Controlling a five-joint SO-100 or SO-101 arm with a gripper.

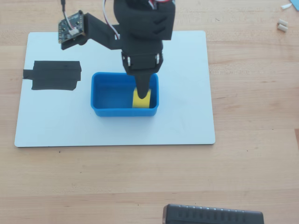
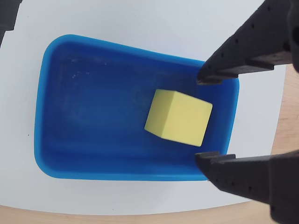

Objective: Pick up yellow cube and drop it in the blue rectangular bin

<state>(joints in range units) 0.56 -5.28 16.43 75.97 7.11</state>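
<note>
The yellow cube (image 2: 178, 117) lies tilted on the floor of the blue rectangular bin (image 2: 93, 112), toward its right end in the wrist view. My gripper (image 2: 202, 120) hangs above the bin with its jaws open. One fingertip stands on each side of the cube, with a gap to each, so nothing is held. In the overhead view the gripper (image 1: 141, 92) points down into the right part of the bin (image 1: 110, 91). The cube (image 1: 140, 102) shows just below the finger, partly covered by it.
The bin stands on a white board (image 1: 46, 121) on a wooden table. A black tape patch (image 1: 53, 74) lies left of the bin. A dark box (image 1: 212, 215) sits at the front edge. Small white pieces (image 1: 281, 25) lie at the top right.
</note>
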